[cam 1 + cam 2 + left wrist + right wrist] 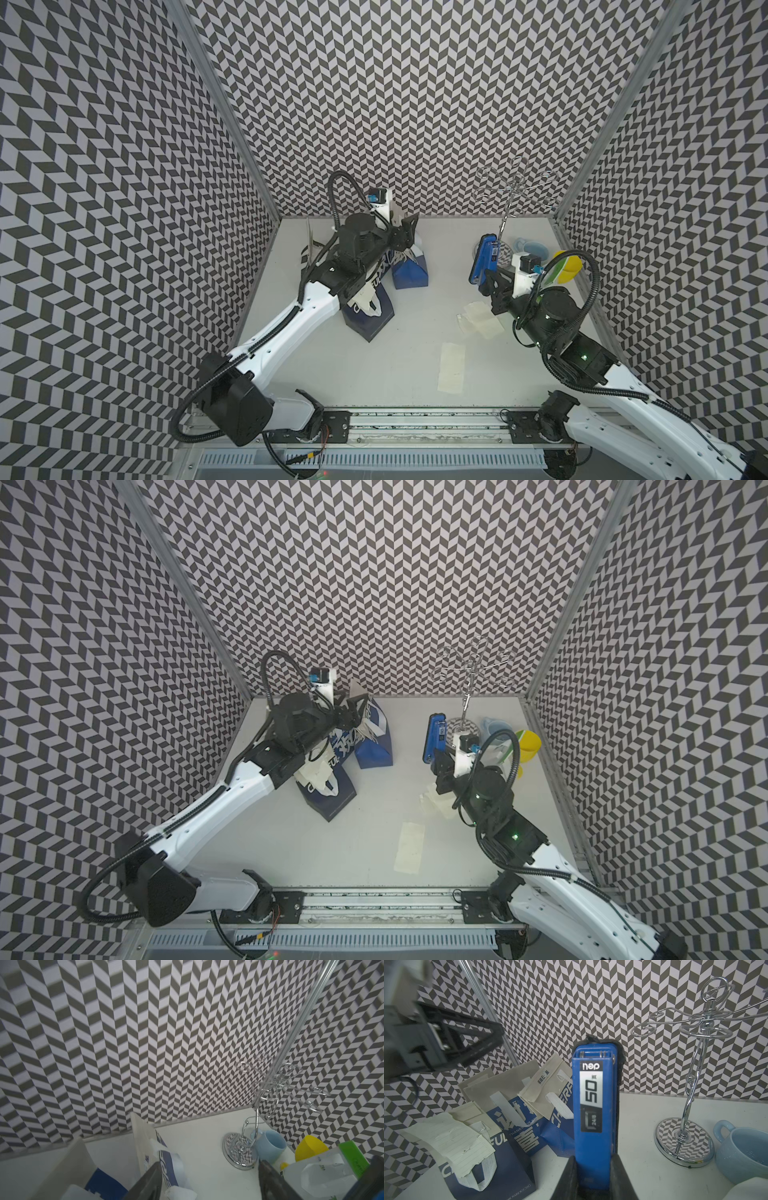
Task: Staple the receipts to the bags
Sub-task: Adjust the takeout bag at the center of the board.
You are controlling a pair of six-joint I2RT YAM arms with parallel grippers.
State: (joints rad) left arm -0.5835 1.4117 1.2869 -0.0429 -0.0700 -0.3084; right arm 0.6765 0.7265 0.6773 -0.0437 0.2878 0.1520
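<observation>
**A:** Chevron walls (415,104) on every side and a pale table (374,374). What are the claws doing?

**B:** The right gripper (593,1159) is clamped on the tail end of the blue stapler (593,1095), with the nose pointing away from the wrist. I'd say that keeps the biting end free to reach paper. The left gripper (209,1162) has its jaws spread wide with nothing between them. It hangs over the dark blue bags (370,320) at the back left.

**A:** Why open there?

**B:** It looks free to steady a bag or fetch a slip. On the front bag (500,1167), a lined receipt (452,1142) is draped over the top edge, and it seems to have staples in it.

**A:** And the other receipts?

**B:** They're loose. A small pile (478,320) lies just beside the right arm, and a single slip (451,372) is nearer the front. Both are well apart from the blue bags, so they would need carrying across.

**A:** The fifth bag?

**B:** The green bag (352,1156) lies over on the right by the yellow cup (309,1147), near the blue mug (747,1157) and the mug tree (685,1142). No receipt shows on it.
</observation>
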